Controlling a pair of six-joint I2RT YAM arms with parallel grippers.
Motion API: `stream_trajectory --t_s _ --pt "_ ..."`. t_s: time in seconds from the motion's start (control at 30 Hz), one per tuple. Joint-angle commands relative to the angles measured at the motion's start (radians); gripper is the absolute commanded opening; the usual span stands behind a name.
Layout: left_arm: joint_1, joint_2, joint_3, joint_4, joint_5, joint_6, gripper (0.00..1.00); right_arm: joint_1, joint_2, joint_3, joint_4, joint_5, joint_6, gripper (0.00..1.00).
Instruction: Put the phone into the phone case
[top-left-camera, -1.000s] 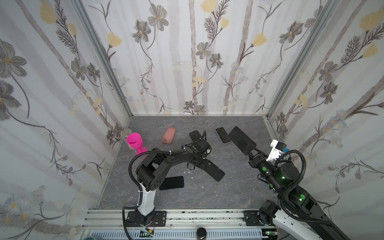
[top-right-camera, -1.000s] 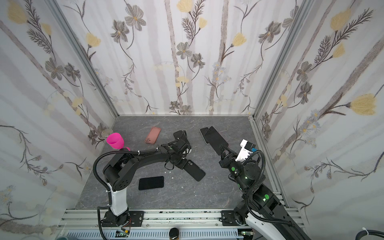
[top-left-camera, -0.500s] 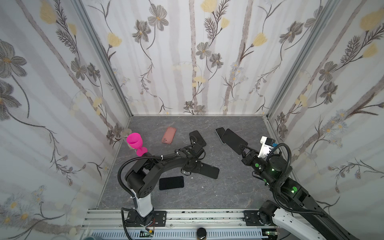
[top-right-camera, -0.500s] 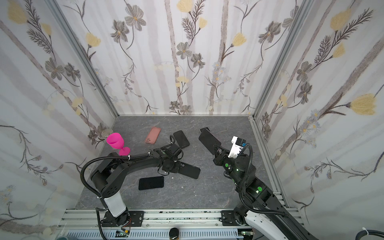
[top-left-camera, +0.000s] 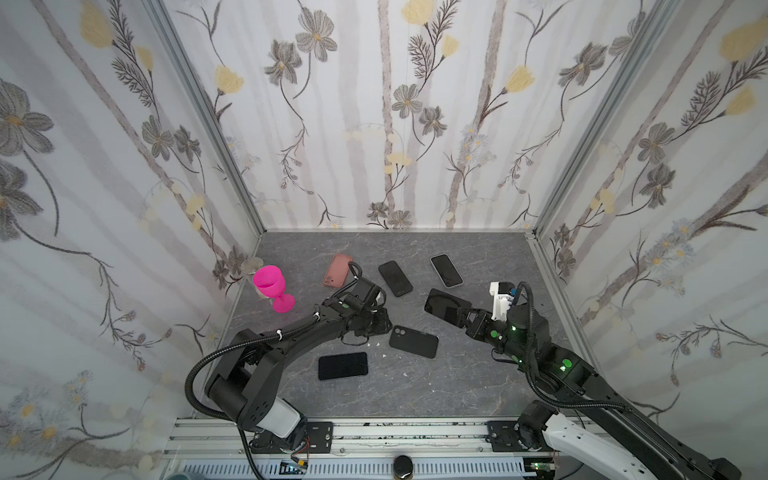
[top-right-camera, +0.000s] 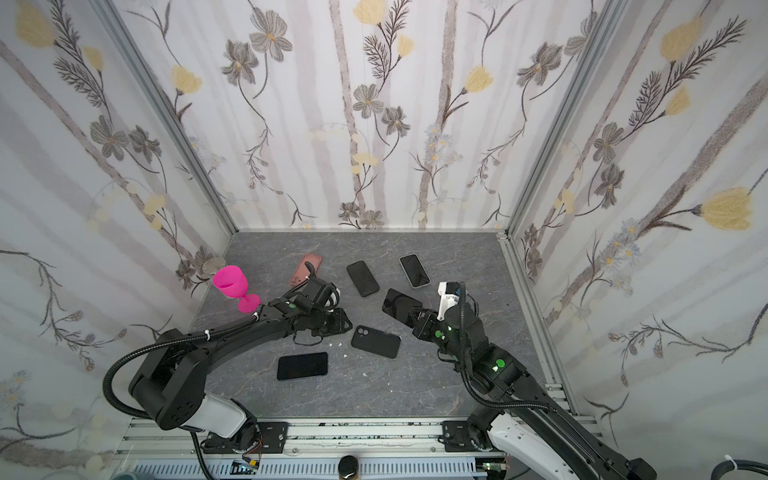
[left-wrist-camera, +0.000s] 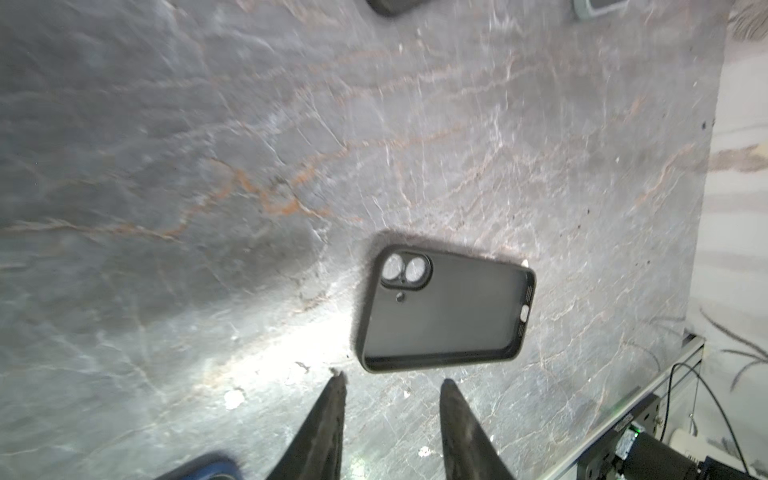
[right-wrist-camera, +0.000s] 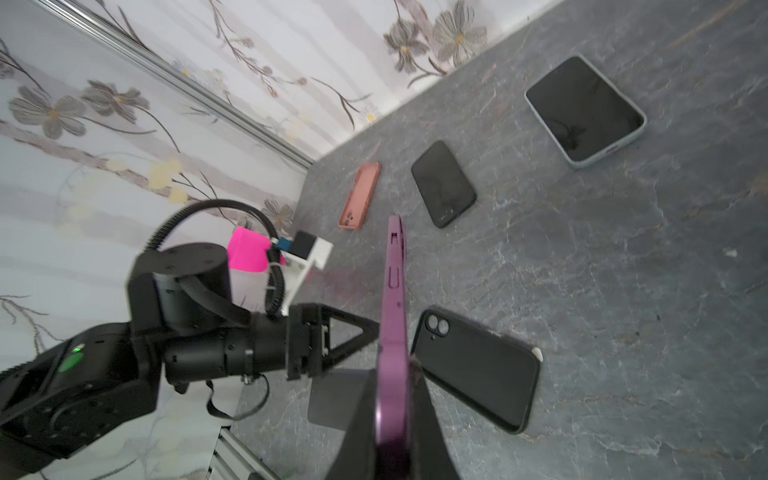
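- The case (left-wrist-camera: 444, 316) is now released by the left tool (left-wrist-camera: 392, 379), whose jaws stand parted and empty; it is laid flat on the bench (left-wrist-camera: 249, 166), open side up, just ahead of the tips.
- The phone (right-wrist-camera: 392, 291) is clamped edge-on in the right tool (right-wrist-camera: 395, 374) and is brought nearer the case, so insertion is judged to be next.

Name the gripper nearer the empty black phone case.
Left. Left gripper: just off the camera-hole end of the black phone case. Right gripper, clamping a purple phone: farther away.
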Motion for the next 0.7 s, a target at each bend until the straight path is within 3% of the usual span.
stream_trajectory --t_s 0.0,0.13,0.67 --pt "0.014 -0.018 0.004 0.086 0.019 0.054 0.37 0.001 0.029 -0.073 0.205 -0.124 0.139 0.0" --pt "0.02 -0.007 0.012 0.11 0.024 0.067 0.37 0.002 0.103 -0.172 0.382 -0.206 0.255 0.0" --pt "0.022 0.081 -0.032 0.255 0.122 0.012 0.37 0.002 0.297 -0.234 0.54 -0.254 0.304 0.0"
